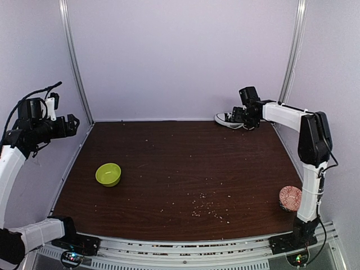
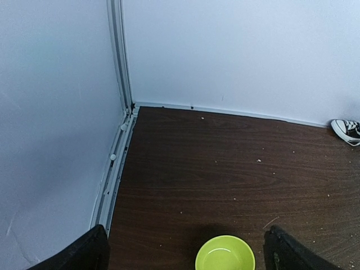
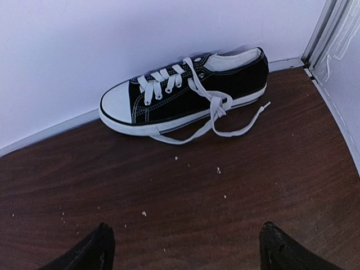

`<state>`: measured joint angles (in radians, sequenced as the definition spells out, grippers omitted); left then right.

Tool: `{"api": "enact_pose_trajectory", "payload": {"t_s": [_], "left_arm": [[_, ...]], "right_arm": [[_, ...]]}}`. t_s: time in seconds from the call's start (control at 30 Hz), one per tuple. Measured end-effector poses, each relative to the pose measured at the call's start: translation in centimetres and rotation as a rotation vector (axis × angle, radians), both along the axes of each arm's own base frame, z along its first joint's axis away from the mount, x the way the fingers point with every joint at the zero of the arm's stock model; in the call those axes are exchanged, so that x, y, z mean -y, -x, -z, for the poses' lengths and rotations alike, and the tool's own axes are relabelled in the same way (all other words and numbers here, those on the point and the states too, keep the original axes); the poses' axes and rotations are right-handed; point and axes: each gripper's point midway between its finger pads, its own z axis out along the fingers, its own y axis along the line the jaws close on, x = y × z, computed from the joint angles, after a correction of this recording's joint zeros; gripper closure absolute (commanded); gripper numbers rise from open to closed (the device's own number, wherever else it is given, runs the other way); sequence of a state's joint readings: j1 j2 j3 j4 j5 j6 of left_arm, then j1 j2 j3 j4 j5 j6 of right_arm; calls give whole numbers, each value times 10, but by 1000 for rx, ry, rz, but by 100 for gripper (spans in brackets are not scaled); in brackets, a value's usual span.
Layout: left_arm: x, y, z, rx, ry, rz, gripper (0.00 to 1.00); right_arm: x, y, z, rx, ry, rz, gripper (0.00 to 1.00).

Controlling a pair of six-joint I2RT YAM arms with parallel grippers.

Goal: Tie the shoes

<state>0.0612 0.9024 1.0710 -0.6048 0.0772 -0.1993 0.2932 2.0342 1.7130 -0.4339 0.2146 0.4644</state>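
Black canvas sneaker (image 3: pixel 185 93): at one o'clock on the surface (image 1: pixel 180 163), against the back wall; white laces (image 3: pixel 219 121) untied, trailing. Right hand (image 3: pixel 185 230): released, just short of it. Left hand (image 2: pixel 187 233): released, at nine o'clock. Risk: tugging one lace likely drags the light, unanchored sneaker.

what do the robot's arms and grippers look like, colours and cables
Both the left arm and right arm have white tube links joined by chunky black joints. A loose black cable loops above the left wrist. The left gripper and right gripper are black with blunt dark fingers.
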Motion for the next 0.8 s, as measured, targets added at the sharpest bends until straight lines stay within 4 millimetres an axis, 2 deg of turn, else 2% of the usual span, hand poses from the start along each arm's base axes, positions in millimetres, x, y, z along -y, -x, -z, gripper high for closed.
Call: {"api": "enact_pose_trajectory", "payload": {"t_s": [0.13,0.23,0.53,0.8], "left_arm": [[-4,2,3,-3,2,-11,2],[-3,2,5,-6,8,-10,2],[-8,2,7,-11,30,-33,2],[-10,0,14,-30,52,-39,2]], "right_arm": [[2,-35,13,-20,-17,46,17],[6,-50,27,-39,-48,91,18],[27,-79,62,-52,-189,237,20],[59,-105,85,-4,-375,340,25]]}}
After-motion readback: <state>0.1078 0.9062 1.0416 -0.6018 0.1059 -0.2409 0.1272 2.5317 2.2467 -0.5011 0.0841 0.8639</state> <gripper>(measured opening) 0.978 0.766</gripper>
